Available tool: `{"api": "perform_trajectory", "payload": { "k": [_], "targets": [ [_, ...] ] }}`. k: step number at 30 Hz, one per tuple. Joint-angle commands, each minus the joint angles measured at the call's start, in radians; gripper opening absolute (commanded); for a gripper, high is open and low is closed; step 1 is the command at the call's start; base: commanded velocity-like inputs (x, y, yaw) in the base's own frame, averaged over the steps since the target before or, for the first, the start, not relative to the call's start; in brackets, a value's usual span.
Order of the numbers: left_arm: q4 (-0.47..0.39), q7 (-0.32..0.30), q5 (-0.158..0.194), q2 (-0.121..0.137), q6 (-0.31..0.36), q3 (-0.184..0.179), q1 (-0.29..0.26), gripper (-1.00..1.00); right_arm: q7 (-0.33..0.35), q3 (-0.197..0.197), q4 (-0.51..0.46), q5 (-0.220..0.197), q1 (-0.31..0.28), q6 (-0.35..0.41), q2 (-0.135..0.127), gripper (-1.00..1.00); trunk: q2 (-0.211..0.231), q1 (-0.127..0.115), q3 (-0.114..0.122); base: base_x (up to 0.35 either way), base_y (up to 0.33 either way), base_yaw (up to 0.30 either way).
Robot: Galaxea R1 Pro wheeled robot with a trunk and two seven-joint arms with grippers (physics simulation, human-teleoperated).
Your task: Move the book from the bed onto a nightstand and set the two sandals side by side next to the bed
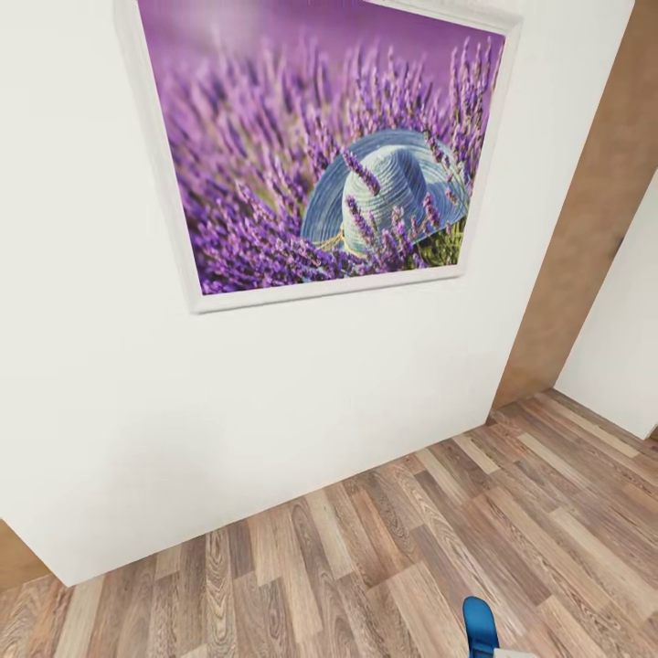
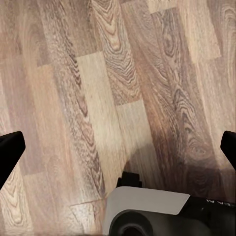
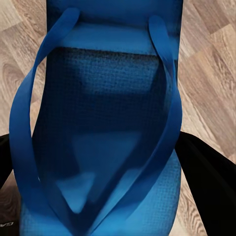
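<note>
Sandal (image 3: 105,132) fills our right wrist view: bright blue, its textured sole facing the camera and its two straps running together in a V, and we see the black fingers (image 3: 209,189) of the right gripper (image 3: 105,196) standing close against both long edges of the sole, closed in on it and holding it above the wood-plank floor (image 3: 211,83). From the head view we catch one rounded blue end of that sandal (image 1: 479,625) at the lower edge, over the same brown planks (image 1: 384,548). Ahead of us rises a white wall (image 1: 183,411) carrying a white-framed picture (image 1: 311,137) of purple lavender with a pale blue straw hat lying among the stems. To the right of that wall we see a brown surface (image 1: 594,210) and then another white wall (image 1: 621,347). In the left wrist view, the left gripper (image 2: 120,147) hangs over bare planks (image 2: 98,98), its dark fingertips (image 2: 10,150) set wide apart at opposite edges with nothing between them, and a grey and black part of the robot (image 2: 147,211) lies below.
</note>
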Motion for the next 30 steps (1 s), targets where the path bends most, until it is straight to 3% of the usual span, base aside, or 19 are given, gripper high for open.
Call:
{"api": "perform_trajectory", "payload": {
  "k": [1,9,22,30],
  "targets": [
    [0.000,0.005,0.019,0.001,-0.005,0.004,-0.001,1.00,0.001,-0.007,0.001,-0.002,-0.001,-0.004,0.000,-1.00,0.006,-0.004,0.002,0.000,0.000,0.000],
    [0.000,0.004,0.054,0.001,-0.018,0.062,0.000,1.00,0.001,-0.006,0.001,-0.001,-0.001,-0.004,0.001,-1.00,0.062,-0.034,0.027,0.000,0.000,0.000],
    [0.052,0.002,0.058,0.001,-0.036,0.069,0.000,1.00,0.001,-0.005,0.001,0.000,-0.001,-0.004,0.002,-1.00,0.153,-0.084,0.067,0.000,0.000,0.000],
    [0.062,0.001,0.055,0.001,-0.080,0.068,0.000,1.00,0.001,-0.006,0.001,0.000,-0.001,-0.004,0.000,-1.00,0.202,-0.111,0.089,0.000,0.000,0.000]
  ]
}}
